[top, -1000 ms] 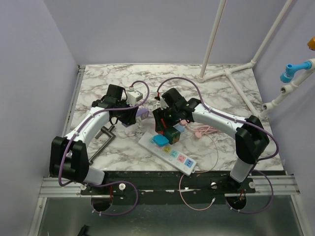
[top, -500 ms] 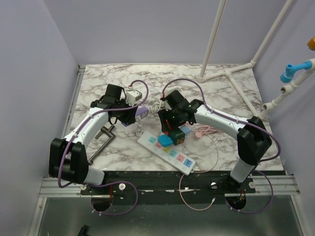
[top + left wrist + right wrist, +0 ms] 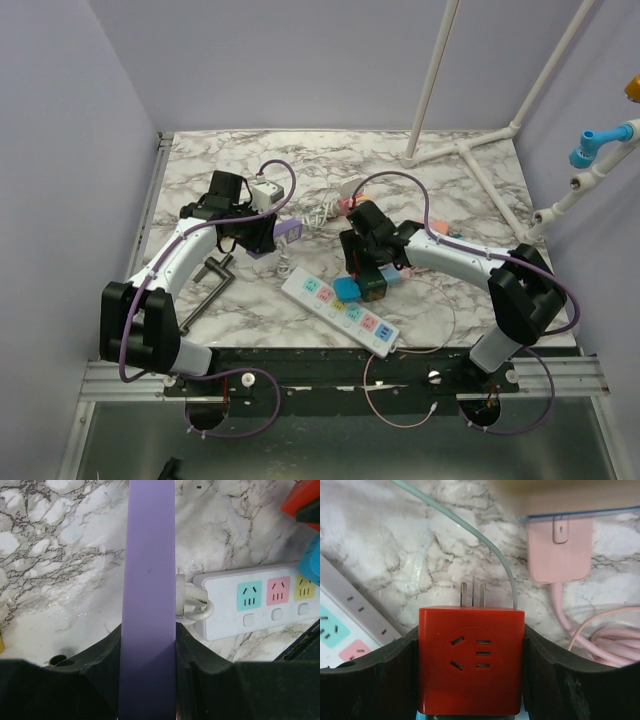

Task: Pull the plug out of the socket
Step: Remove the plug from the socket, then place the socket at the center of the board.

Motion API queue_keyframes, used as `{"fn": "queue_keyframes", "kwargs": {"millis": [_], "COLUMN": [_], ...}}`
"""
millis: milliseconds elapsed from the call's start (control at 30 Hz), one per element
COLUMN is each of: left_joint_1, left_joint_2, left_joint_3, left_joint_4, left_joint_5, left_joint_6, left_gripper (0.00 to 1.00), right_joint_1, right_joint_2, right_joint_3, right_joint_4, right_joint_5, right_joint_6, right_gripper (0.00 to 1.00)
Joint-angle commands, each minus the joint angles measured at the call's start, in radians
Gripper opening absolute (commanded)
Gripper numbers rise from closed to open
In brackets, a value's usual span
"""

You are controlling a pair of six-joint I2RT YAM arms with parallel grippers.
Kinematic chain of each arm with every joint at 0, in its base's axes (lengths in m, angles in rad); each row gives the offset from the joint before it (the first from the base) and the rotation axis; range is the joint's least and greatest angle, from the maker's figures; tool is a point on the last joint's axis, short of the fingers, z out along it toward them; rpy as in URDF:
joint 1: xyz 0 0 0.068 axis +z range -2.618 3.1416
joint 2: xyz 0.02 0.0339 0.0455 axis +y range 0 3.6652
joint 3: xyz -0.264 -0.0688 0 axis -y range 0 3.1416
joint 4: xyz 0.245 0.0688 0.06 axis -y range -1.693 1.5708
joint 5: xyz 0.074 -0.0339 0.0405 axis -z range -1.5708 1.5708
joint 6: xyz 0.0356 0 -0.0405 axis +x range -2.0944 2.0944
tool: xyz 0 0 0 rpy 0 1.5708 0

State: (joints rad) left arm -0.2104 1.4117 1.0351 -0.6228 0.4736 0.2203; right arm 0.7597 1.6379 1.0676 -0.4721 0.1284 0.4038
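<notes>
Right wrist view: the red plug is out of the power strip. It hangs over bare marble just beside the strip's far right side, with the right gripper clamped on its side faces.

Hazards:
- The thin green cable passes just beside the prongs and could snag on a sweep.
- A loosened clamp would likely drop the plug onto the bare marble beside the strip.

The body is a cube, so the prong axis serves as its long axis. The prongs point away from the wrist and enter no socket.

The left gripper is clamped on a purple block.
</notes>
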Motion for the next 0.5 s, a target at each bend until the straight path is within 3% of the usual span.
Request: {"fn": "queue_keyframes", "kwargs": {"millis": [0, 467], "left_joint_1": [0.006, 0.006], "left_joint_2": [-0.042, -0.057], "left_joint_3": [0.007, -0.012], "left_joint_4": [0.008, 0.01], "left_joint_5": [0.068, 0.085], "left_joint_6": [0.002, -0.001], "left_gripper": [0.0, 0.0], "right_joint_1": [-0.006, -0.012], "right_joint_2": [-0.009, 0.0], "right_joint_3": [-0.005, -0.051], "right_joint_4": [0.093, 0.069], "right_joint_5": [0.13, 0.259], "right_joint_6": [0.04, 0.101], "right_gripper": [0.64, 0.75]}}
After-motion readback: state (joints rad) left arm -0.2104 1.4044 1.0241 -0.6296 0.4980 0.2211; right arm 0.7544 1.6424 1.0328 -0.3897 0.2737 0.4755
